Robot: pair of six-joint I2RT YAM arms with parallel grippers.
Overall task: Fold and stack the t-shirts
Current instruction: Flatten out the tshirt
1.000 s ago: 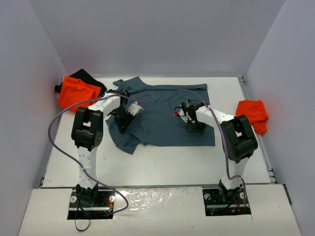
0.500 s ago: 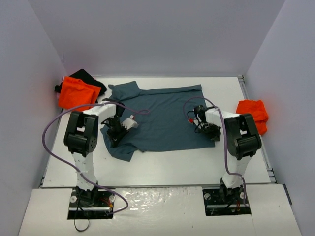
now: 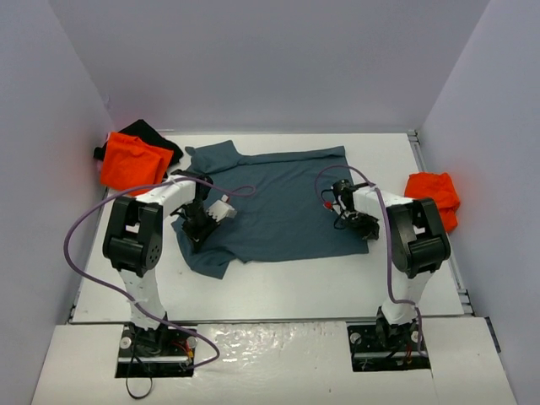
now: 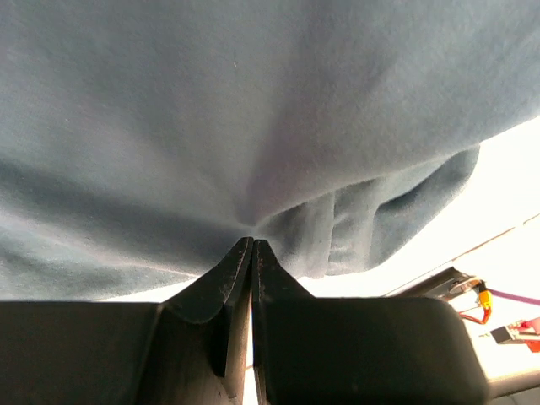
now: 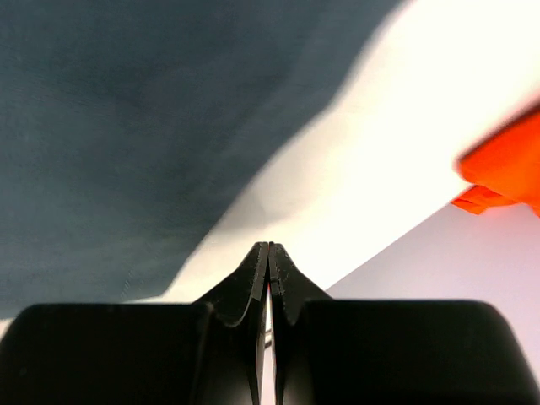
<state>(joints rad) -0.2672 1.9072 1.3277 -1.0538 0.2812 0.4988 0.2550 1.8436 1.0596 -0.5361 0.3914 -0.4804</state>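
Note:
A blue-grey t-shirt lies spread on the white table, its left sleeve bunched near the front. My left gripper sits on that bunched left part. In the left wrist view it is shut, and a pinch of the shirt's cloth gathers at its tips. My right gripper is at the shirt's front right corner. In the right wrist view it is shut with its tips over bare table, and the shirt's edge lies just to the left, outside the jaws.
An orange shirt lies on a black one at the back left. Another orange shirt lies crumpled at the right wall and also shows in the right wrist view. Purple cables loop over both arms.
Over the last second the shirt slid left and toward the front with my left gripper. My right gripper moved right to the shirt's corner. Little has moved in the last half second.

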